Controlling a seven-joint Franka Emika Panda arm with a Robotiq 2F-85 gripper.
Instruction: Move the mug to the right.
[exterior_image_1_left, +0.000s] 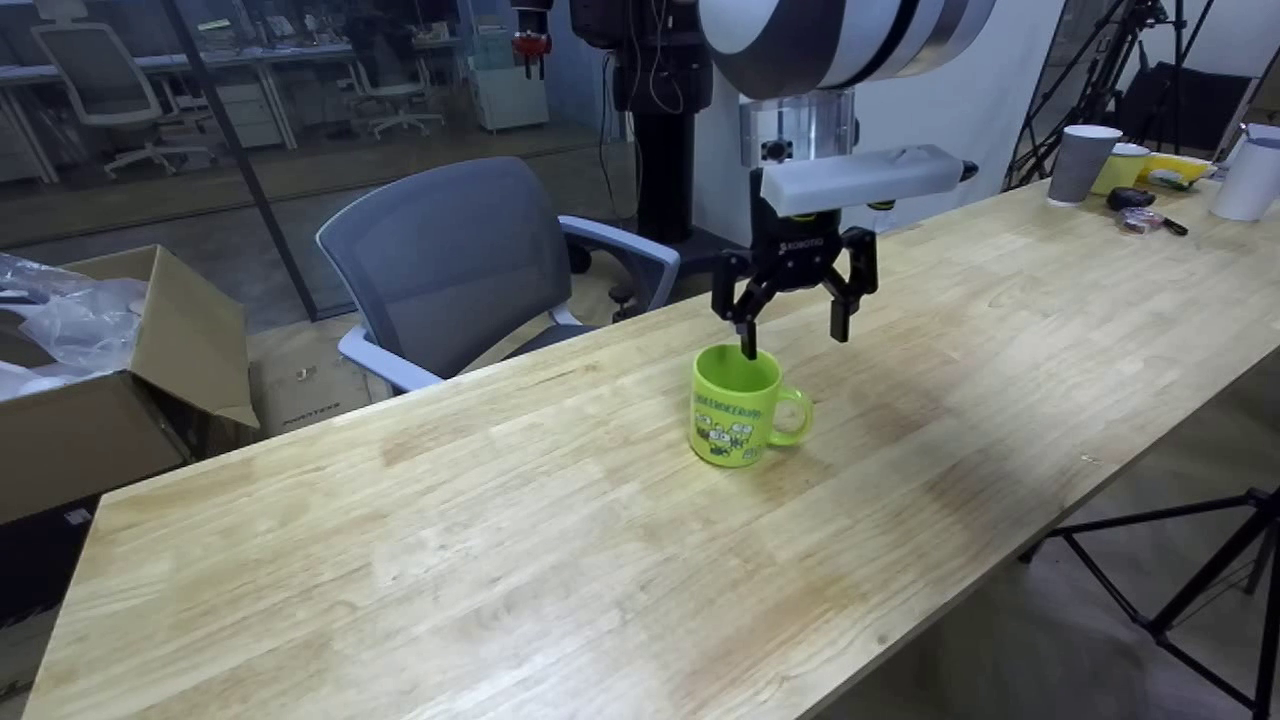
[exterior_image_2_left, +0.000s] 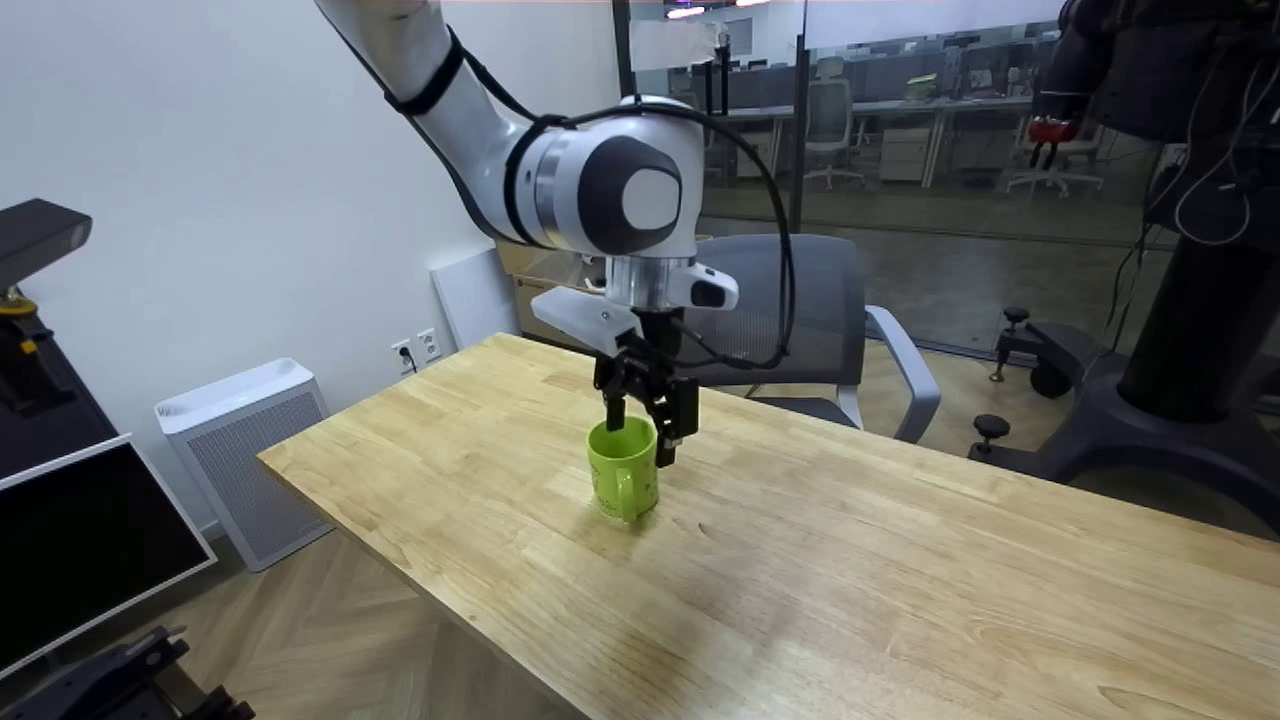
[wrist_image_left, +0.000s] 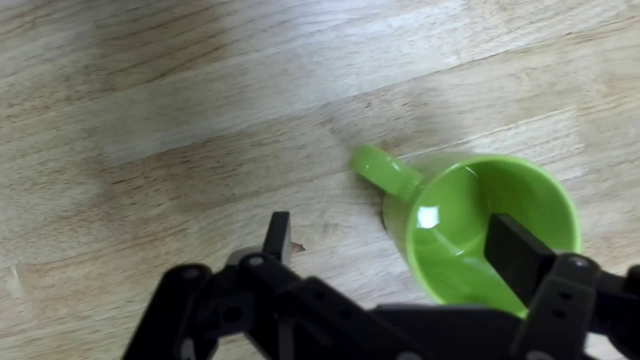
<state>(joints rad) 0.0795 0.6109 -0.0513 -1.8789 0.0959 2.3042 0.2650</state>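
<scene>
The black two-fingered Robotiq gripper (exterior_image_1_left: 795, 342) points down and is spread wide, its fingertips well apart. Just below it, the glossy lime-green ceramic mug (exterior_image_1_left: 735, 412), printed with small cartoon figures, stands upright on the long pale wooden table (exterior_image_1_left: 480, 560). In the wrist view one black fingertip (wrist_image_left: 516, 256) overlaps the mug's open mouth, though whether it dips below the rim I cannot tell; the opposite fingertip (wrist_image_left: 277, 235) is outside the rim, over bare wood. Behind the gripper, in an exterior view, stands a grey mesh-backed office chair (exterior_image_2_left: 825, 310). Well apart from the gripper, farther along the table, a tapered grey cup (exterior_image_1_left: 1080, 165) stands just beside a yellow-green cup (exterior_image_1_left: 1120, 172).
</scene>
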